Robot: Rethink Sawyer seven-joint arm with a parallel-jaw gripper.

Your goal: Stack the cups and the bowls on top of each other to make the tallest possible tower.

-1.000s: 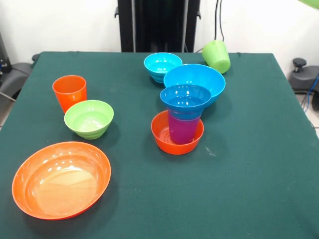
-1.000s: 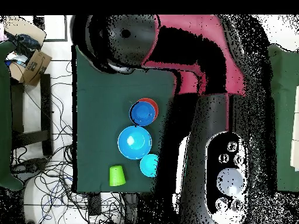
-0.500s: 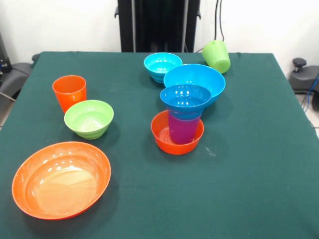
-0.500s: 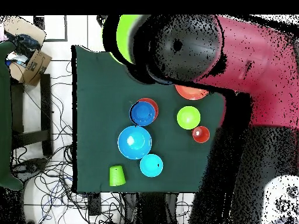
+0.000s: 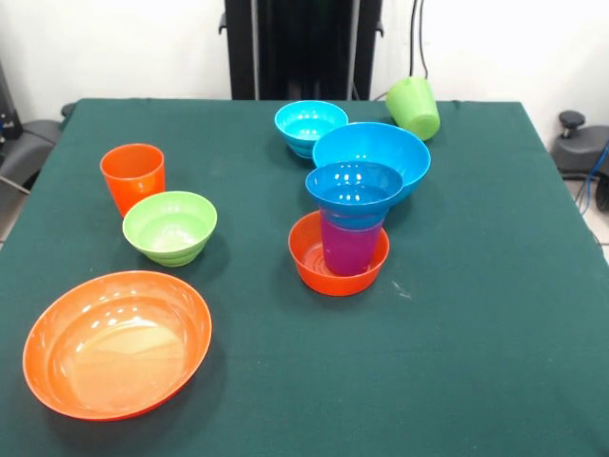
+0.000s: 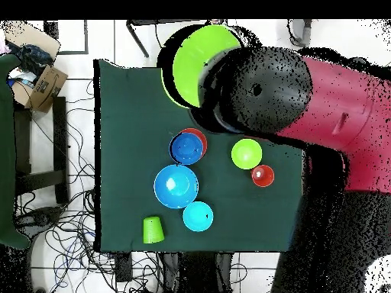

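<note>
The tower (image 5: 349, 228) is seen near the table's (image 5: 476, 314) middle: a small orange bowl (image 5: 314, 264) at the base, a purple cup (image 5: 348, 248) upright inside it, a dark blue bowl (image 5: 354, 188) seated on the cup's rim. Just behind, a large blue bowl (image 5: 381, 150) lies empty. A large lime green bowl (image 6: 197, 59) is seen overhead at the red arm (image 6: 336, 99); the gripper is closed on it.

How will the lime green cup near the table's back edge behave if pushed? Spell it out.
The lime green cup seems to lie on its side, so a nudge would probably roll it, curving because it tapers. Smooth, glossy plastic: likely light and slippery. Close to the table edge, it could roll off.
</note>
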